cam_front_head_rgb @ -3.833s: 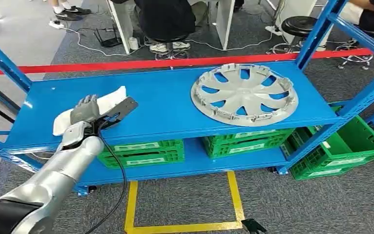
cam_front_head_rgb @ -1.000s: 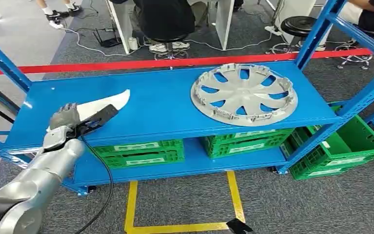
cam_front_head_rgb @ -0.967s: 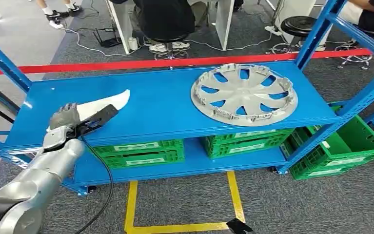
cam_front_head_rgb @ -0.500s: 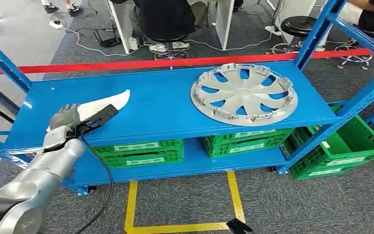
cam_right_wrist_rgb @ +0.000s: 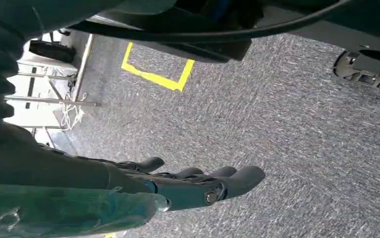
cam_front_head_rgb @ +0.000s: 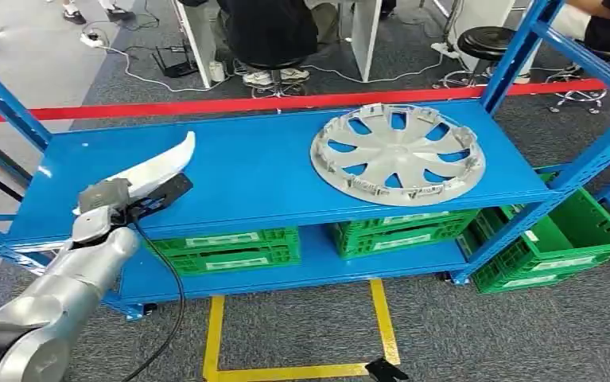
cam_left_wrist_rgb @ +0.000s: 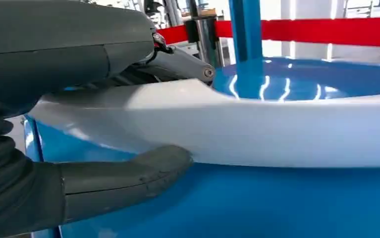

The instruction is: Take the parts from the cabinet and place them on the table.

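The left hand (cam_front_head_rgb: 104, 200) grips a curved white trim part (cam_front_head_rgb: 155, 165) at the blue shelf's (cam_front_head_rgb: 262, 171) front-left corner, tip tilted upward; the right hand (cam_right_wrist_rgb: 178, 186) hangs above carpet, fingers extended, holding nothing.

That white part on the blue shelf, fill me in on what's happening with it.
The left robot hand grips the white part at the near left end of the blue shelf, thumb under it and fingers over it, with its far end tilted up. The silver wheel cover lies untouched on the shelf's right side. The right robot hand hangs open over the carpet, holding nothing.
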Controlling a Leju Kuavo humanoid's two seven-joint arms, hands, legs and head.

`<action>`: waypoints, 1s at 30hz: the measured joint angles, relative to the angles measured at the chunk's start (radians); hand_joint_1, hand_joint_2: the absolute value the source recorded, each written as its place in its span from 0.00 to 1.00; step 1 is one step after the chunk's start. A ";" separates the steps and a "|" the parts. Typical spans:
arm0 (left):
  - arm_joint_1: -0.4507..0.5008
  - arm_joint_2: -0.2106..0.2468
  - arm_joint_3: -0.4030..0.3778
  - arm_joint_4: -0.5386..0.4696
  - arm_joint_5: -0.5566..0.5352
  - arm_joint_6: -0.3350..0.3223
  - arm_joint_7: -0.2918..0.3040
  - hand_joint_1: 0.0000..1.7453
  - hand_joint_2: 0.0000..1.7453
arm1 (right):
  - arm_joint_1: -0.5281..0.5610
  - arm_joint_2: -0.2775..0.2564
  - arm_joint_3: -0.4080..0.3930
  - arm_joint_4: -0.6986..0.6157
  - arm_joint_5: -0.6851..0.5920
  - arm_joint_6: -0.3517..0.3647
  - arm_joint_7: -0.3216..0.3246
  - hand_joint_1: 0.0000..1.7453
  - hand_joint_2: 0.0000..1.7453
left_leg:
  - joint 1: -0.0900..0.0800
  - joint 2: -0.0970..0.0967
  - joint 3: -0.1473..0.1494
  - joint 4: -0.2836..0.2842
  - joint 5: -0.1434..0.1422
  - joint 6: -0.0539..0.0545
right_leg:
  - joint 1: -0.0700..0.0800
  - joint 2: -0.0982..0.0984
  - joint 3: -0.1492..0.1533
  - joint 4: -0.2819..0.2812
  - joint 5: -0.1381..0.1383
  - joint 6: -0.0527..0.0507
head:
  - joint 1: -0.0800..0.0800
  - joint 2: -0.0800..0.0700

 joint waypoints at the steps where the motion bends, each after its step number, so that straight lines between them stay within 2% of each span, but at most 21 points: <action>1: -0.001 0.000 0.000 0.000 0.000 0.000 0.000 0.87 1.00 | 0.000 0.000 0.000 0.000 0.000 0.000 0.000 0.00 1.00 | 0.000 0.000 0.000 0.000 0.000 0.000 | 0.000 0.000 0.000 0.000 0.000 0.000 | 0.000 0.000; 5: -0.002 0.000 0.000 0.000 -0.001 0.000 0.000 0.87 1.00 | 0.000 0.001 0.000 0.000 0.000 0.000 0.000 0.00 1.00 | 0.000 0.000 0.000 0.000 0.000 0.000 | 0.000 0.000 0.000 0.000 0.000 0.000 | 0.000 0.000; 9: -0.003 0.000 0.000 0.000 -0.001 0.000 0.000 0.97 1.00 | 0.000 0.002 0.000 0.000 0.000 0.000 0.000 0.00 1.00 | 0.000 0.000 0.000 0.000 0.000 0.000 | 0.000 0.000 0.000 0.000 0.000 0.000 | 0.000 0.000; 10: -0.003 0.000 0.000 0.000 -0.001 0.000 0.000 0.94 1.00 | 0.000 0.002 0.000 0.000 0.000 0.000 0.000 0.00 1.00 | 0.000 0.000 0.000 0.000 0.000 0.000 | 0.000 0.000 0.000 0.000 0.000 0.000 | 0.000 0.000; 13: -0.004 0.000 0.000 0.000 -0.006 -0.001 0.000 0.98 1.00 | 0.000 0.002 0.000 0.000 0.000 0.000 0.000 0.00 1.00 | 0.000 0.000 0.000 0.000 0.000 0.000 | 0.000 0.000 0.000 0.000 0.000 0.000 | 0.000 0.000; 14: -0.004 0.000 0.000 0.000 -0.007 -0.001 0.000 0.96 1.00 | 0.000 0.002 0.000 0.000 -0.001 0.000 0.000 0.00 1.00 | 0.000 0.000 0.000 0.000 0.000 0.000 | 0.000 0.000 0.000 0.000 0.000 0.000 | 0.000 0.000; 15: -0.004 0.000 0.000 0.000 -0.008 -0.001 0.000 1.00 1.00 | 0.000 0.002 0.001 0.000 -0.002 0.000 0.000 0.00 1.00 | 0.000 0.000 0.000 0.000 0.000 0.000 | 0.000 0.000 0.000 0.000 0.000 0.000 | 0.000 0.000; 22: -0.005 -0.001 0.000 0.000 -0.013 0.008 -0.002 1.00 1.00 | 0.000 0.002 0.002 0.000 -0.008 -0.002 0.000 0.00 1.00 | 0.000 0.000 0.000 0.000 0.000 0.000 | 0.000 0.000 0.000 0.000 0.000 0.000 | 0.000 0.000; 27: -0.005 -0.001 0.000 0.000 -0.023 0.036 -0.049 1.00 1.00 | 0.001 0.002 0.003 0.000 -0.013 -0.004 -0.005 0.00 1.00 | 0.000 0.000 0.000 0.000 0.000 0.000 | 0.000 0.000 0.000 0.000 0.000 0.000 | 0.000 0.000; 30: -0.004 -0.003 0.002 -0.001 -0.008 0.064 -0.108 1.00 1.00 | 0.003 0.002 0.003 0.000 -0.023 -0.008 -0.010 0.00 1.00 | 0.000 0.000 0.000 0.000 0.000 0.000 | 0.000 0.000 0.000 0.000 0.000 0.000 | 0.000 0.000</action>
